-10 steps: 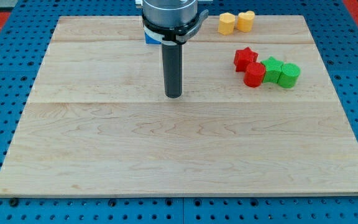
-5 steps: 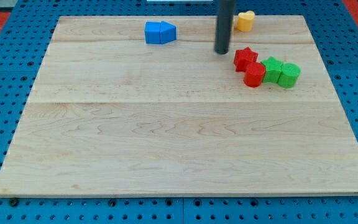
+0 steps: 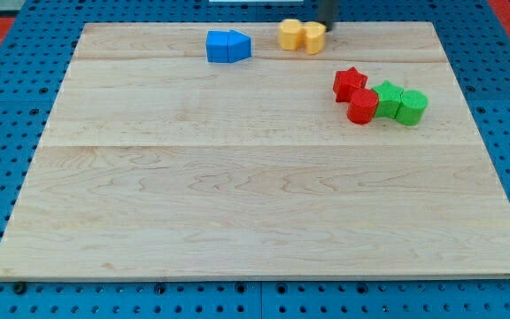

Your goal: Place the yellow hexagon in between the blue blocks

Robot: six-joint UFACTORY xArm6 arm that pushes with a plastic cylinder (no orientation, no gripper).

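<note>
The yellow hexagon [image 3: 290, 34] lies near the view's top, touching a second yellow block [image 3: 313, 37] on its right. Two blue blocks, a cube [image 3: 218, 46] and a wedge-like piece [image 3: 239, 45], sit side by side and touching, to the left of the yellow pair. A small gap separates the blue wedge from the hexagon. My tip [image 3: 327, 27] is at the top edge of the view, right against the upper right of the second yellow block. Only the rod's lower end shows.
The wooden board [image 3: 237, 204] lies on a blue pegboard. A red star [image 3: 350, 82] and another red block [image 3: 362, 105] sit at the right, touching two green blocks [image 3: 387, 97] [image 3: 412, 105].
My rod swung from the board's middle to the top right, then behind the yellow blocks. Both yellow blocks have slid left, toward the blue blocks. The other blocks have not moved.
</note>
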